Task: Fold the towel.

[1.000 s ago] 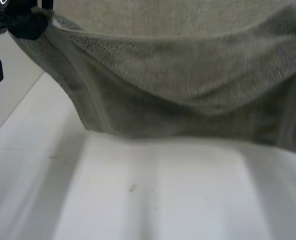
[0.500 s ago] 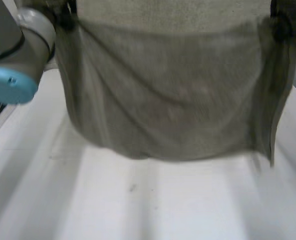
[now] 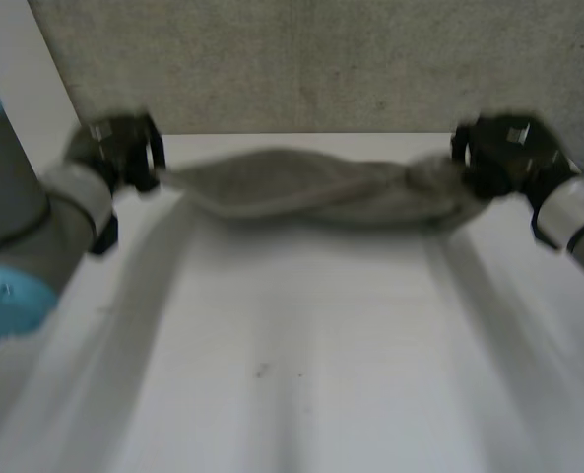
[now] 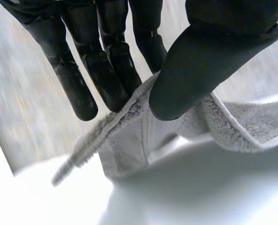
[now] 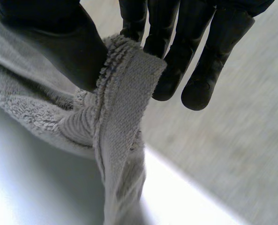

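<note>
White table (image 3: pixel 301 374) runs back to a grey wall (image 3: pixel 321 59); near its far edge the towel (image 3: pixel 311 192) sags, bunched, between the left hand (image 3: pixel 124 148) and the right hand (image 3: pixel 503 158); left wrist view: thumb and fingers pinch the towel's hem; right wrist view: thumb and fingers pinch a doubled edge, with cloth hanging below.

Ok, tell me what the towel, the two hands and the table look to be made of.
The towel: grey terry cloth, likely cotton; fuzzy looped pile with a flat woven band along its edge. The left hand and right hand: smooth black with a dull sheen, plastic or rubber, I cannot tell which. The table: white, smooth, faintly glossy, perhaps laminate.
</note>
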Action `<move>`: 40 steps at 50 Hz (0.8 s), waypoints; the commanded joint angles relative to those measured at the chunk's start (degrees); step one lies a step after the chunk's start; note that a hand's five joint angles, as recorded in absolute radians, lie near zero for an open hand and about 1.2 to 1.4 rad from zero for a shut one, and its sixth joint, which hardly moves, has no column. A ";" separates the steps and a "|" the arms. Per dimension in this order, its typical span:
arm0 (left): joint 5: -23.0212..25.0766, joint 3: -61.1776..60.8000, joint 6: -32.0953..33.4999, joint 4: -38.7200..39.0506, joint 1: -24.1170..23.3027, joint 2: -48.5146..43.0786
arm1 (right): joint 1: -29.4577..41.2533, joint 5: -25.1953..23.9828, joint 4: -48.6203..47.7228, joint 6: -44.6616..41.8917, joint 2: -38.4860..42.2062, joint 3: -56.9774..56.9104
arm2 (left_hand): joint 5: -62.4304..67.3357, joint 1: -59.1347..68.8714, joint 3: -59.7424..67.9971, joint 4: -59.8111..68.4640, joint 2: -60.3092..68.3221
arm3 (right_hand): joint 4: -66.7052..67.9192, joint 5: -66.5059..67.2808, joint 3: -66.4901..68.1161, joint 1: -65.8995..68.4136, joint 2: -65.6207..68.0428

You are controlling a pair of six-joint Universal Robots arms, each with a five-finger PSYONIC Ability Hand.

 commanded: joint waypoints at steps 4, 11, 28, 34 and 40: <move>0.84 -19.85 1.60 11.45 -0.45 -0.89 | -4.18 -0.63 0.60 -17.93 7.49 9.62 | 11.10 11.52 10.26 10.16 10.22 | -23.95 -22.91 -22.39 -22.68 -22.64; 1.02 -20.73 8.36 13.56 -0.27 -0.01 | -4.79 1.29 1.83 -16.54 2.32 11.02 | 11.10 11.52 10.26 10.16 10.22 | -54.03 -52.99 -52.48 -52.77 -52.72; 0.93 -21.69 8.37 14.00 -0.19 2.72 | 0.02 11.05 11.91 -0.09 -5.26 6.28 | 11.10 11.52 10.26 10.16 10.22 | -53.39 -52.34 -51.83 -52.12 -52.08; 1.02 -21.69 8.37 13.91 0.25 2.72 | 5.75 17.01 14.75 -3.50 -1.75 5.57 | 11.10 11.52 10.26 10.16 10.22 | -53.55 -52.51 -52.00 -52.29 -52.24; 1.02 -21.52 8.37 14.00 0.51 2.63 | 5.84 19.93 14.57 -6.68 -1.65 7.95 | 11.10 11.52 10.26 10.16 10.22 | -53.89 -52.85 -52.33 -52.62 -52.58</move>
